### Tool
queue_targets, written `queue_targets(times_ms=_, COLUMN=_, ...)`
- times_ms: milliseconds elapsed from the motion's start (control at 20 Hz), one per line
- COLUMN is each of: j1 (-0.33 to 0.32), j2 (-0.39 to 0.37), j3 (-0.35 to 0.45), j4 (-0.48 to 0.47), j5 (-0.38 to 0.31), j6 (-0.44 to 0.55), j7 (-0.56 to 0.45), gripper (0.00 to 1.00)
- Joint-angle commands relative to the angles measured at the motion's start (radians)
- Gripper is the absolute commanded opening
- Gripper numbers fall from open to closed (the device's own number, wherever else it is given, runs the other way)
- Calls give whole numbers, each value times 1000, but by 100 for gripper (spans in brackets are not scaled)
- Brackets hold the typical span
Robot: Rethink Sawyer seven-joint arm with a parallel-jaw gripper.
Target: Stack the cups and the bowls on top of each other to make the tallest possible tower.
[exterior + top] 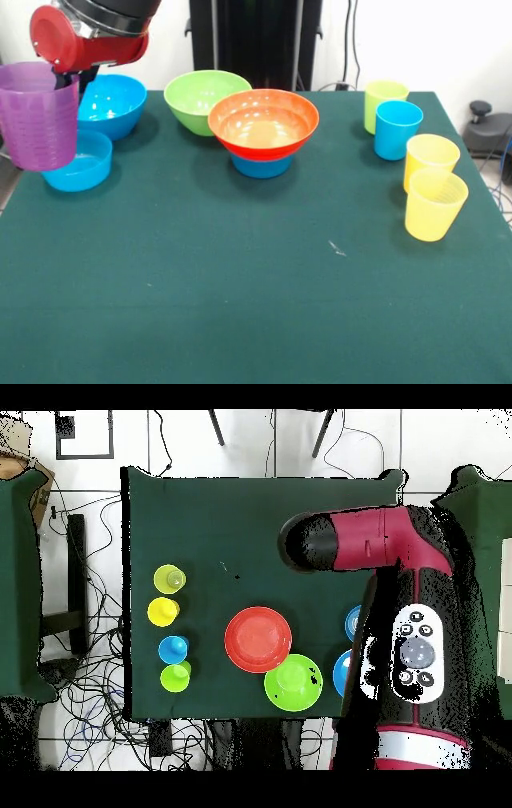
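Arm (92, 32) in from the top-left of the front view, over the desk's left edge. The purple cup (38, 116) hangs upright and off the cloth beneath the red wrist, in front of the small blue bowl (78, 161) at that edge. The gripper (68, 80) is tucked behind the cup's rim. Its jaws are hidden, so I cannot tell how wide they stand, though the cup hanging clear of the cloth says it is carried.

The large blue bowl (112, 104) sits just behind the small one, toward the far left corner. The lime green bowl (204, 100) is by the far edge, near the middle. Touching it in front is the orange bowl (263, 122), mouth up, seated on another small blue bowl (262, 166): a tower two pieces high, not yet three.

Along the right edge, from far to near: green cup (384, 100), blue cup (397, 128), two yellow cups (432, 188). All are upright and untouched.

In the overhead view the arm covers the blue bowls' side, and the cup cannot be made out.

Judged step: carrying the purple cup to the tower. The next move calls for travel toward the desk's middle, high enough to clear the lime green bowl's rim, then a centred descent into the orange bowl. The bowl floor is curved, so an off-centre release could tip the cup.
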Motion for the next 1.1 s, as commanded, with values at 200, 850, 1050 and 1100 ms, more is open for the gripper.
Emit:
queue_targets(times_ms=200, j1=38, j2=-10, j3=-25, j4=218, j5=91, j6=-22, j7=258, gripper=0)
queue_targets(times_ms=850, j1=51, j2=-49, j3=-66, j4=390, j5=135, j6=-111, j7=302, gripper=0)
queue_targets(times_ms=1050, j1=60, j2=-64, j3=-77, j4=432, j5=127, j6=-143, j7=325, gripper=0)
queue_targets(times_ms=1100, j1=61, j2=-66, j3=-81, j4=444, j5=124, j6=-152, j7=331, gripper=0)
